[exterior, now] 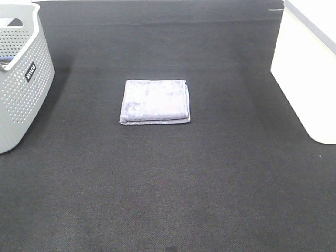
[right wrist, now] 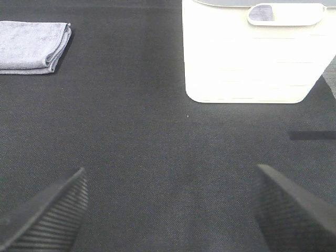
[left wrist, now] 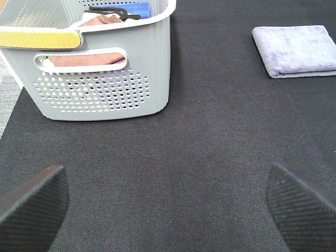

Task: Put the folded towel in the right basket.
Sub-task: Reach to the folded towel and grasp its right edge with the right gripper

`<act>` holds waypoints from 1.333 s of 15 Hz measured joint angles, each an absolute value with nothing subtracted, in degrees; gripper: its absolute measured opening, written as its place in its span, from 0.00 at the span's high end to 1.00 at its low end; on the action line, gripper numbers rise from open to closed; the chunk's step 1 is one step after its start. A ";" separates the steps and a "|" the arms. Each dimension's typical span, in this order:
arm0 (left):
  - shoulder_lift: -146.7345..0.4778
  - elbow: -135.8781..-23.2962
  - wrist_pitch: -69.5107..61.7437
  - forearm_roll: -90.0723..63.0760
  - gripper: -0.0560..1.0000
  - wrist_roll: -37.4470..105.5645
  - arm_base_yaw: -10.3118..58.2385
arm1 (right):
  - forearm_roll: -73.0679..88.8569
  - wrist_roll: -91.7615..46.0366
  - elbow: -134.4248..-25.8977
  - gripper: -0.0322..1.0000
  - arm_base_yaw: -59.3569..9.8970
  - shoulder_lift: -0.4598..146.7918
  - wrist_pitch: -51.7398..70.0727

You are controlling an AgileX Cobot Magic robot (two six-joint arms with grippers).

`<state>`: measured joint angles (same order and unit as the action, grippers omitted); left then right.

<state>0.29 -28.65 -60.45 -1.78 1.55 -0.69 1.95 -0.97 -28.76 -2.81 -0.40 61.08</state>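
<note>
A folded lavender towel (exterior: 155, 101) lies flat on the dark mat in the middle of the exterior view. It also shows in the left wrist view (left wrist: 295, 50) and the right wrist view (right wrist: 32, 46). The right basket (exterior: 307, 68) is white and stands at the right edge; the right wrist view shows its wall (right wrist: 252, 63) and handle slot. My left gripper (left wrist: 168, 207) is open and empty over bare mat, away from the towel. My right gripper (right wrist: 170, 212) is open and empty, short of the white basket. Neither arm shows in the exterior view.
A grey perforated basket (exterior: 21, 73) stands at the left edge; the left wrist view (left wrist: 100, 79) shows folded cloths and a blue item inside it. The dark mat (exterior: 168, 184) covers the whole work surface.
</note>
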 joint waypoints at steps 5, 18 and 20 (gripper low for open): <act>0.29 -28.65 -60.45 -1.78 0.03 1.55 -0.69 | 1.95 -0.97 -28.76 0.19 -2.81 -0.40 61.08; 0.29 -28.65 -60.45 -1.78 0.03 1.55 -0.69 | 2.35 -0.97 -32.83 0.22 -2.81 9.97 53.06; 0.29 -28.65 -60.45 -1.78 0.03 1.55 -0.69 | 2.81 -0.97 -34.43 0.22 -2.81 14.84 50.59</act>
<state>0.29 -28.65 -60.45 -1.78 1.55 -0.69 2.81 -0.97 -34.43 -2.81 14.84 50.59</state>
